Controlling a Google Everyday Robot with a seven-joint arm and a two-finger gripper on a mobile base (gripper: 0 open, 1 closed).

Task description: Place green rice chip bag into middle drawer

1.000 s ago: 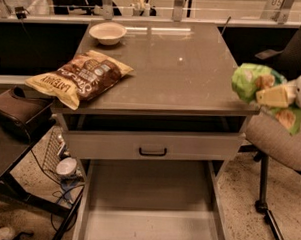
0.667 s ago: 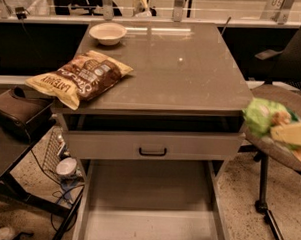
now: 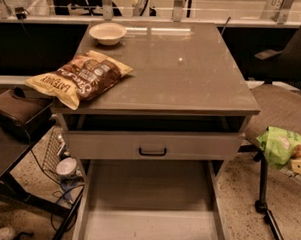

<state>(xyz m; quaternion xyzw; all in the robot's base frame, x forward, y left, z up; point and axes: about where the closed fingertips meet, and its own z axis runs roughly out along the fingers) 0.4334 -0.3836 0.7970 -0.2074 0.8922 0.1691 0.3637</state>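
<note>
The green rice chip bag (image 3: 278, 144) hangs in the air at the right edge of the camera view, beside the cabinet and right of the closed drawer front. My gripper (image 3: 300, 161) is shut on the bag's right side; only its pale fingers (image 3: 298, 166) show at the frame edge. The middle drawer (image 3: 146, 212) is pulled out at the bottom centre, its grey floor bare, to the left of and below the bag.
A brown-and-yellow chip bag (image 3: 80, 77) lies on the left of the counter top (image 3: 183, 68), and a white bowl (image 3: 108, 32) sits at the back. A pale drawer front with a black handle (image 3: 152, 152) is above the open drawer. An office chair (image 3: 284, 103) stands at the right.
My gripper has carried the green bag down and to the right, from beside the counter's right edge to below counter level, near the frame edge.
</note>
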